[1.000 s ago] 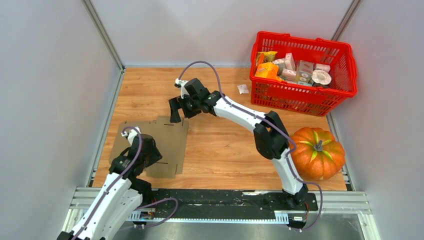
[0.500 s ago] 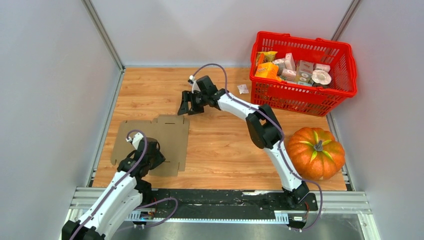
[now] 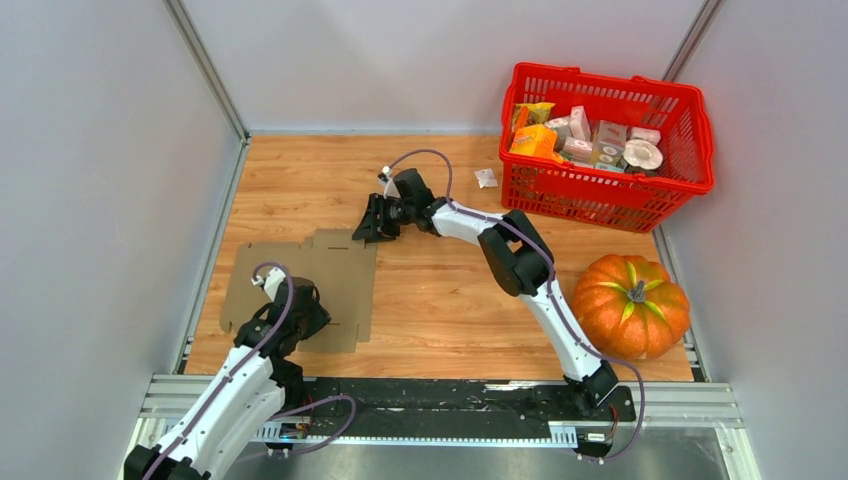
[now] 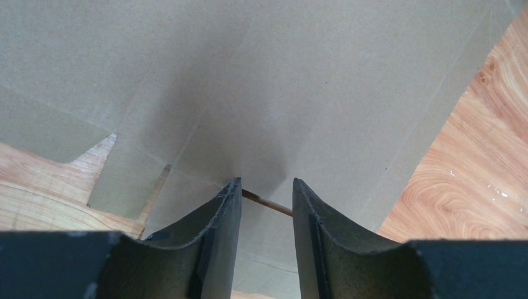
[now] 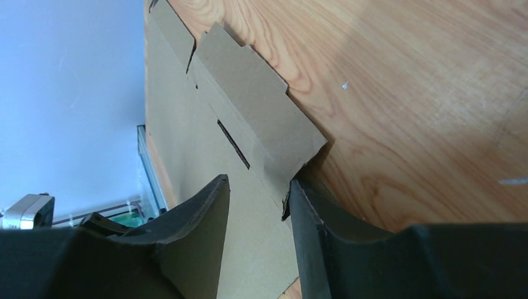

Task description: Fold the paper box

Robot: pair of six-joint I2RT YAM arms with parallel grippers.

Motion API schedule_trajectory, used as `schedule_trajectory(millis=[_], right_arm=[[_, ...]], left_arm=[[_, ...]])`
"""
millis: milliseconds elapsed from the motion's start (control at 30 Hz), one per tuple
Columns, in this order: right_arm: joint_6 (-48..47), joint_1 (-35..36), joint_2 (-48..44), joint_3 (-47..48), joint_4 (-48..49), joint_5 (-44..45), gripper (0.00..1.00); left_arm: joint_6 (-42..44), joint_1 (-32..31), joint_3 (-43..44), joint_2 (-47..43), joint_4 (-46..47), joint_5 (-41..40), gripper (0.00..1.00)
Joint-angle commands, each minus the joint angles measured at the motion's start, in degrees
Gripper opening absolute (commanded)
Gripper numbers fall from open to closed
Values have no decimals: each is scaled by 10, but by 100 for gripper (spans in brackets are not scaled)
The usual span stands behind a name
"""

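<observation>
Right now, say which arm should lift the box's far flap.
The right arm: its open jaws sit at the flap corner. The left arm has its jaws over the near part of the box, away from that flap.

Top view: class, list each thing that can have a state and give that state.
paper box: flat, unfolded
left gripper: open, above the box
right gripper: open, at the box's far corner
basket: upright, holding packages
pumpkin: upright, stem up
</observation>
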Motion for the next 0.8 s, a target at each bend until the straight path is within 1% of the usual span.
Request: schedule_trajectory(millis=[0, 67, 133, 167, 200, 267, 300, 367, 400, 433, 467, 500, 533, 600, 633, 667, 700, 733, 767], right_arm=[[54, 2, 14, -15, 90, -33, 45], [56, 1, 16, -15, 92, -28, 46], [64, 1, 19, -12, 99, -27, 44], [72, 1, 18, -10, 99, -28, 42], [75, 2, 17, -9, 94, -26, 33], [79, 2, 3, -13, 83, -17, 24], [80, 1, -3, -13, 70, -12, 17], [84, -1, -19, -10, 60, -10, 11], [91, -2, -25, -8, 43, -5, 4], [97, -3, -30, -6, 34, -3, 0], [101, -7, -39, -2, 33, -3, 0], [110, -9, -45, 1, -5, -4, 0], [116, -11, -52, 0, -21, 1, 0], [133, -20, -76, -3, -69, 17, 0], [137, -24, -85, -2, -92, 26, 0], [142, -28, -92, 2, -145, 47, 0], [148, -30, -105, 9, -169, 56, 0], [155, -32, -111, 24, -196, 68, 0], [164, -35, -118, 31, -252, 94, 0]], left_arm=[[3, -2, -6, -6, 9, 2, 44], [6, -2, -5, -7, 10, 4, 44], [11, -2, -6, -8, 15, 11, 44], [24, -2, -5, -9, 18, 18, 44], [37, -2, -4, -11, 25, 29, 44], [83, -3, 7, -18, 36, 65, 44], [95, -3, 14, -22, 38, 73, 45], [136, -3, 41, -29, 30, 93, 50], [150, -3, 54, -31, 26, 100, 53], [164, -4, 79, -32, 15, 114, 56], [186, -4, 93, -32, 8, 122, 57], [198, -4, 121, -31, 2, 140, 59], [209, -10, 135, -30, -9, 148, 59], [241, -29, 178, -24, -21, 149, 60], [250, -58, 192, -20, -31, 146, 60], [265, -75, 207, -9, -33, 140, 60], [271, -96, 235, -1, -38, 104, 61], [282, -148, 250, 25, -40, 76, 61], [290, -175, 265, 40, -45, 41, 61]])
